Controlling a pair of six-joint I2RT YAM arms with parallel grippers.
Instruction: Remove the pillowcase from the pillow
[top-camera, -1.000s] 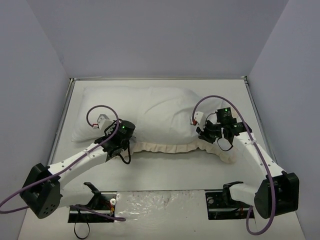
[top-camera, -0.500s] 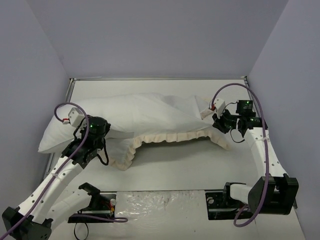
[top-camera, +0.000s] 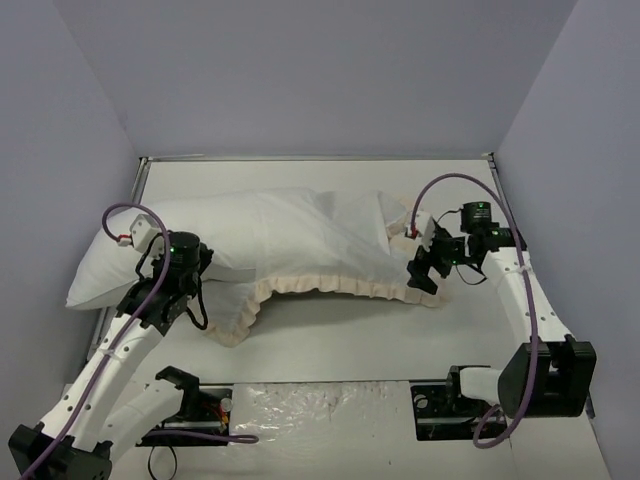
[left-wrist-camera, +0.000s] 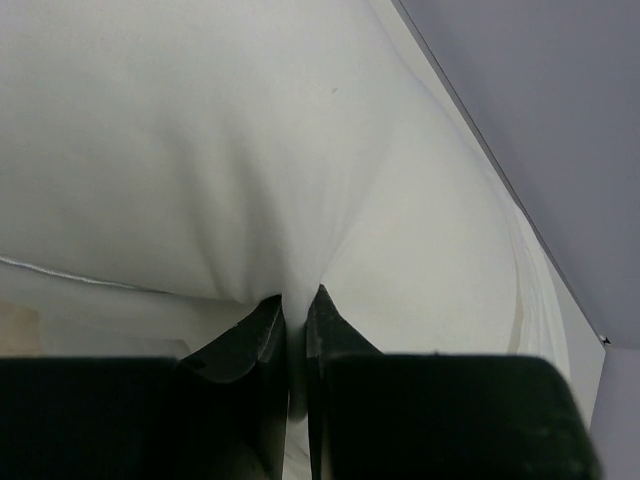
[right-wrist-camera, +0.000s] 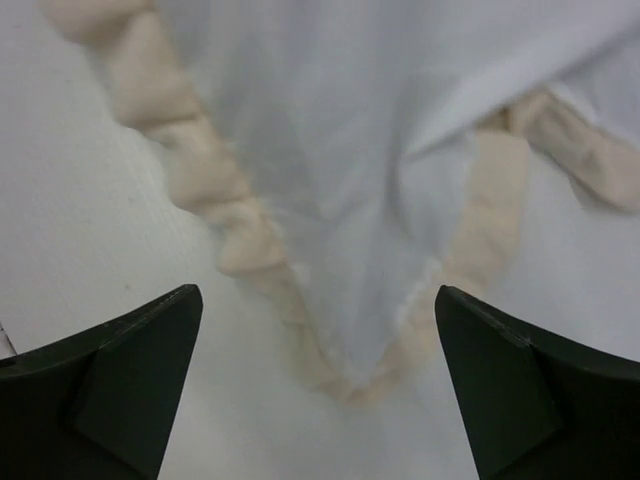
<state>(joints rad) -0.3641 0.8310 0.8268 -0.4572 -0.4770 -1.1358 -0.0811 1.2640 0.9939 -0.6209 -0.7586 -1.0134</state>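
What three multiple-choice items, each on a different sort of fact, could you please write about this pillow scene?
1. In the top view, which end of the pillow sticks out of the pillowcase?
A. the end by the right arm
B. the end by the left arm
C. neither end

2. What colour is the frill?
A. red
B. dark blue
C. cream

3. How does the right gripper stand?
A. open, holding nothing
B. shut on the frill
C. shut on the pillow

Answers:
1 B: the plain white cushion lies bare on the left, where the left gripper pinches it.
2 C: the ruffled edge shows cream in both the top and right wrist views.
3 A: its fingers stand wide apart above the frilled corner.
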